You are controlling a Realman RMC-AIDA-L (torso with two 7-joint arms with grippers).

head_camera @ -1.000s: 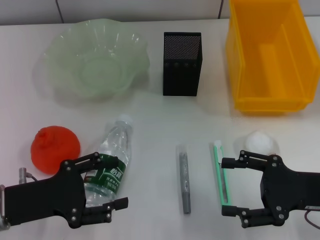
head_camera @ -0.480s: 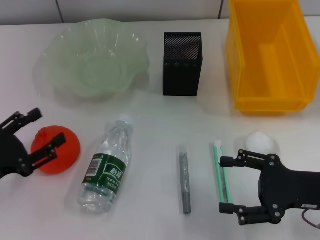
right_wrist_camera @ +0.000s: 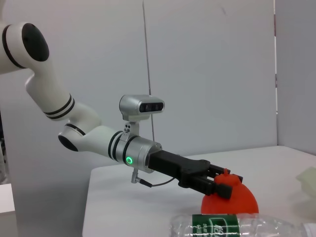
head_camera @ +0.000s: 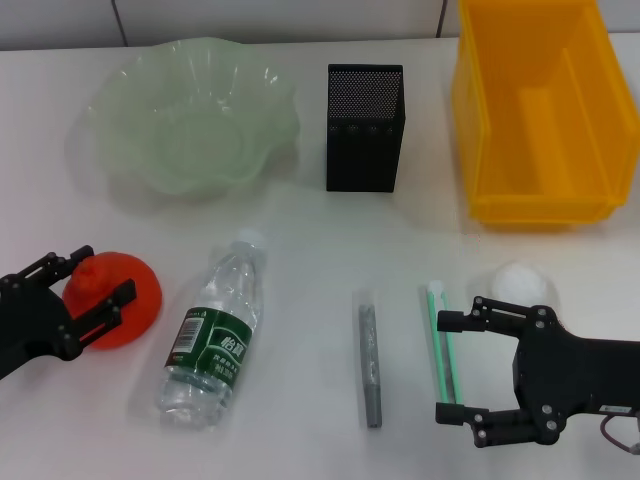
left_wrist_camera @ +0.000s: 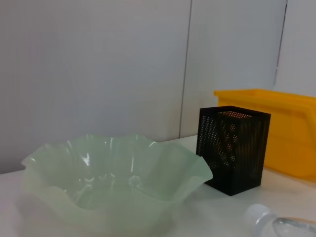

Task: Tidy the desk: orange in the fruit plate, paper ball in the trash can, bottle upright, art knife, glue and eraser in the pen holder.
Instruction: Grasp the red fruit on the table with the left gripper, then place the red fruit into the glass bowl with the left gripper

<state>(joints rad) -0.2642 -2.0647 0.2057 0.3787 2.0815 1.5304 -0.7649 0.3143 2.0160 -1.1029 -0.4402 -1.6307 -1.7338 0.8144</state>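
The orange (head_camera: 128, 300) lies at the near left, also seen in the right wrist view (right_wrist_camera: 232, 197). My left gripper (head_camera: 105, 275) is open, with a finger on either side of the orange's left part; it shows in the right wrist view (right_wrist_camera: 223, 181). The clear bottle (head_camera: 215, 335) lies on its side. A grey stick-shaped item (head_camera: 370, 358) and a green one (head_camera: 438, 335) lie mid-near. My right gripper (head_camera: 445, 366) is open, its fingertips at the green item. The white paper ball (head_camera: 520, 282) sits just beyond it.
The pale green fruit plate (head_camera: 120, 100) stands at the back left, the black mesh pen holder (head_camera: 363, 125) at the back middle, and the yellow bin (head_camera: 480, 150) at the back right. The left wrist view shows the plate (left_wrist_camera: 113, 173), holder (left_wrist_camera: 234, 148) and bin (left_wrist_camera: 291, 128).
My left gripper left the bottle, swung out to the left, and has now moved in around the orange. My right gripper shifted slightly left and stayed open.
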